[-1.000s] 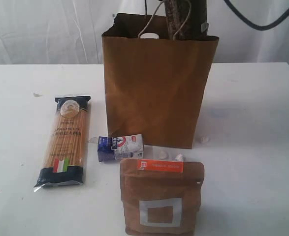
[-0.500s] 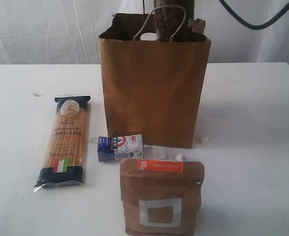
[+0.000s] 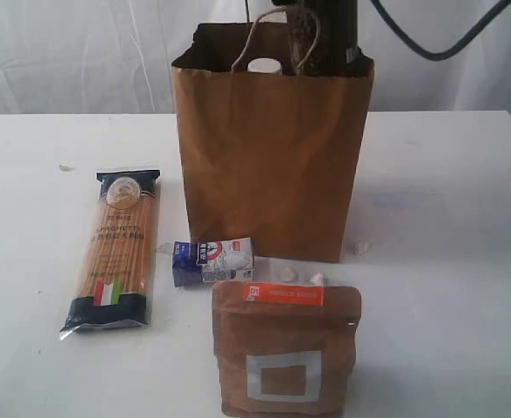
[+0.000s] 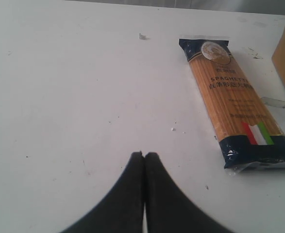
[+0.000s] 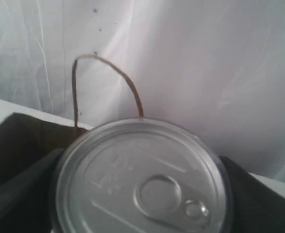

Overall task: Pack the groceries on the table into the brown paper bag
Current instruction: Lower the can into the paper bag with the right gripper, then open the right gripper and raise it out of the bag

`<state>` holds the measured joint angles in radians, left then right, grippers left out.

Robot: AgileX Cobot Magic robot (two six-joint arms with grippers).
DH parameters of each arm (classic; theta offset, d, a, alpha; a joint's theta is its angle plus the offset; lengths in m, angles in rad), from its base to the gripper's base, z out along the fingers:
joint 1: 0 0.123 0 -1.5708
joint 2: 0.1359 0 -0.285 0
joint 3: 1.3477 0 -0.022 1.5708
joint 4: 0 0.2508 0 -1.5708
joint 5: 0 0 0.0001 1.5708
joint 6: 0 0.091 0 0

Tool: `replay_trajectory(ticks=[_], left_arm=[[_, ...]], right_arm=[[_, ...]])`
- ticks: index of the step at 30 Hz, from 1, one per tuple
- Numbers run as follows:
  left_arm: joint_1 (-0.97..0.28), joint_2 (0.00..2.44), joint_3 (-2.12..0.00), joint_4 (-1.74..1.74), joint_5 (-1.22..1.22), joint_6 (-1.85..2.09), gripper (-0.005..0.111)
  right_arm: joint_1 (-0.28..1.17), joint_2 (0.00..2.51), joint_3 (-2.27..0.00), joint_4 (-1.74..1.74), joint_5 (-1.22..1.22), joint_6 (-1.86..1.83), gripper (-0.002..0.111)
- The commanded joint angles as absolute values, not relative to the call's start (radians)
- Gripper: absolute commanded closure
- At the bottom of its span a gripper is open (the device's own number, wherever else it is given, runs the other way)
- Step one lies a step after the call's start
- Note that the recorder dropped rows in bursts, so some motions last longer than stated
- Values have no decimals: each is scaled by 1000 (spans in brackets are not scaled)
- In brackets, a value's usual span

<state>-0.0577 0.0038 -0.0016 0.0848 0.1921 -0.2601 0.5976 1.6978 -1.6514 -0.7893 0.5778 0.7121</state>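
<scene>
Tabletop [image 3: 447,192], white and wide, carries the brown paper bag [image 3: 268,165]. The exterior view shows the right arm standing upright in the bag's mouth, beside a white bottle cap [image 3: 265,65]. The right wrist view shows the load: the right tool [image 5: 140,199] grips the pull-tab tin [image 5: 142,170] between its dark fingers, with the bag's dark opening beyond it. The left tool [image 4: 143,162], seen only from its own wrist, is pressed closed and empty above bare tabletop, and the spaghetti packet [image 4: 234,102] lies ahead of it, off to one side.
</scene>
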Motion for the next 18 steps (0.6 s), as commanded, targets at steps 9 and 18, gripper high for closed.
replay_trajectory(ticks=[9,18], left_arm=[[-64,0,0,86,187,-261,107],[-64,0,0,86,187,-261,107]], right_arm=[[587,1750,-1650,-810,644,711,108],[587,1787,-1650,-808,673,711,64]])
